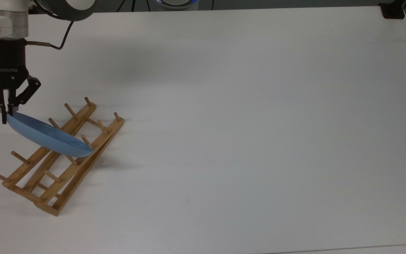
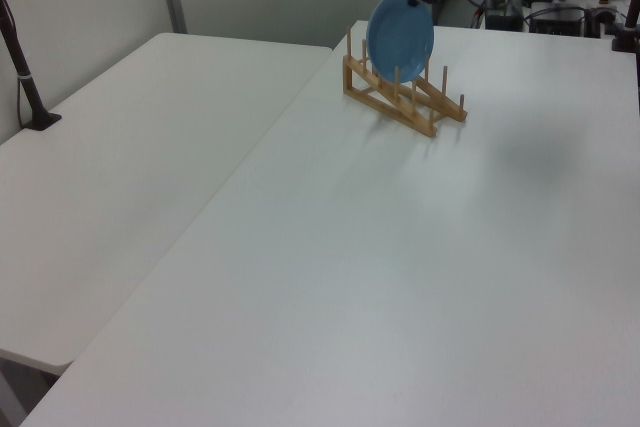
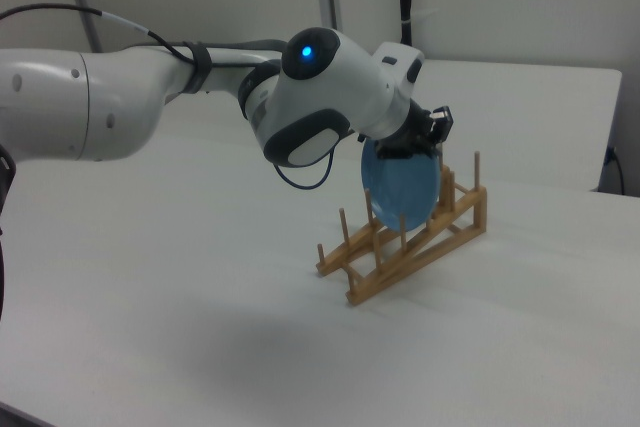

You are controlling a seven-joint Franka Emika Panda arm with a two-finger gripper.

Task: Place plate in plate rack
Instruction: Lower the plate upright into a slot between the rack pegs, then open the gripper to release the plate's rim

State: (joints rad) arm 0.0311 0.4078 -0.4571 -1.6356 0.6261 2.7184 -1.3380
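Where the arm (image 3: pixel 200 97) crosses the right view's centre, it hides the plate's (image 3: pixel 400 187) upper edge. At the top view's left edge, the gripper (image 1: pixel 5 114) points down, jaws pinching the plate's (image 1: pixel 48 137) rim. Tilted on edge, the plate (image 2: pixel 400 37) sits among the rack's (image 1: pixel 62 165) pegs on the desk (image 1: pixel 241 123).

right view: arm (image 3: pixel 330 97) and gripper hide plate (image 3: pixel 400 192) top | top view: plate covers rack (image 1: pixel 58 158) middle pegs | left view: fingers perhaps too small to read
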